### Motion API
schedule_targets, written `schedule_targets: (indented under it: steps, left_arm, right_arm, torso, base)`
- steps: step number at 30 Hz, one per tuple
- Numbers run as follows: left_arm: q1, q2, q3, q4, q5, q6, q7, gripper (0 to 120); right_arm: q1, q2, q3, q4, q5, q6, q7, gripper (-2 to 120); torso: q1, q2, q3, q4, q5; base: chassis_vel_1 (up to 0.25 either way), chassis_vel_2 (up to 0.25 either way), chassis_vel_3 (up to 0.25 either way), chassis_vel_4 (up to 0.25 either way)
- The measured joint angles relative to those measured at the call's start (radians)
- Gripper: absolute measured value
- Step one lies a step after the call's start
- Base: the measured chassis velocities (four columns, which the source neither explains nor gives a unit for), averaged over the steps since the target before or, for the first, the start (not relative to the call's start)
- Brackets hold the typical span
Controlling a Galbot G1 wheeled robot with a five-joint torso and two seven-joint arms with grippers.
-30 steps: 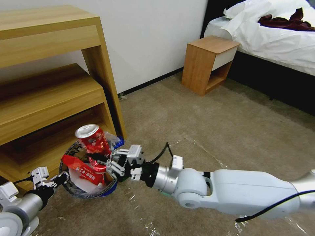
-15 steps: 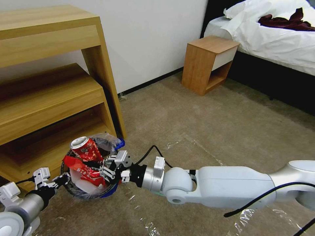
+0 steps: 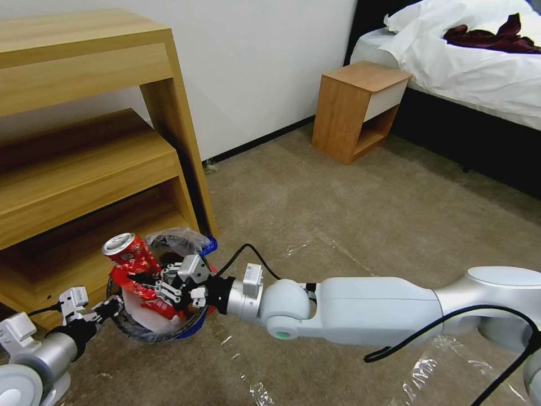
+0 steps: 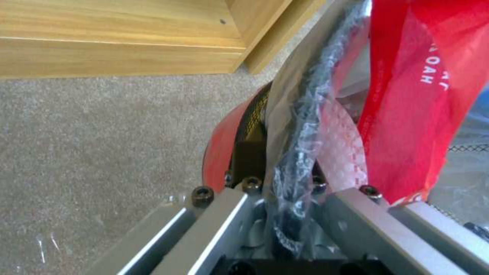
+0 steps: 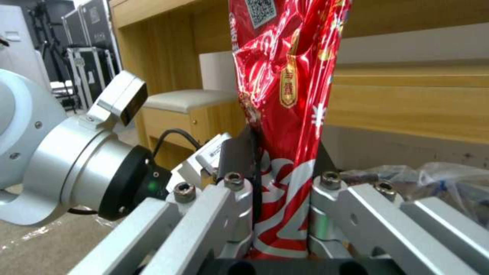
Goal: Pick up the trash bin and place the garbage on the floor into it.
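Right gripper [image 3: 147,280] fingers clamped on crushed red can [image 3: 128,255], now lower and farther over trash bin [image 3: 189,328] than a second ago; can tilted above red wrapper [image 3: 147,299]. Left gripper [image 3: 110,307] fingers pinch black rim [image 4: 305,110]. Release looks near.

— Where is the trash bin [image 3: 160,327]?
— Low beside the wooden shelf, tilted, its black rim wrapped in crinkly clear plastic, with red and blue sides.
— What does it hold?
— A red wrapper [image 3: 138,282] and something white.
— And the crushed red can [image 3: 128,257]?
— Over the bin's mouth, silver top tilted up, its dented body pinched at the lower end.
— The floor [image 3: 360,225]?
— Grey-beige carpet crossed by shiny tape strips.
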Motion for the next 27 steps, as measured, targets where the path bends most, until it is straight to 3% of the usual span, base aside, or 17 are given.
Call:
schedule_targets:
  steps: [12, 23, 27]
  left_arm:
    - [0.003, -0.005, 0.002, -0.008, 0.001, 0.000, 0.003, 0]
    - [0.004, -0.008, 0.000, -0.016, 0.000, 0.000, 0.004, 0]
    - [0.005, -0.009, 0.000, -0.018, -0.001, 0.000, 0.005, 0]
  right_arm:
    - [-0.012, 0.037, -0.004, -0.075, -0.053, 0.001, 0.005, 9]
    - [-0.029, 0.021, -0.002, -0.112, -0.078, 0.006, 0.002, 9]
    - [-0.036, 0.014, 0.001, -0.119, -0.085, 0.007, -0.001, 21]
  torso:
    - [0.000, 0.000, 0.000, 0.0001, 0.0001]
    - [0.000, 0.000, 0.000, 0.0000, 0.0001]
    - [0.000, 0.000, 0.000, 0.0000, 0.0002]
  base:
    - [0.000, 0.000, 0.000, 0.000]
    - [0.000, 0.000, 0.000, 0.000]
    - [0.000, 0.000, 0.000, 0.000]
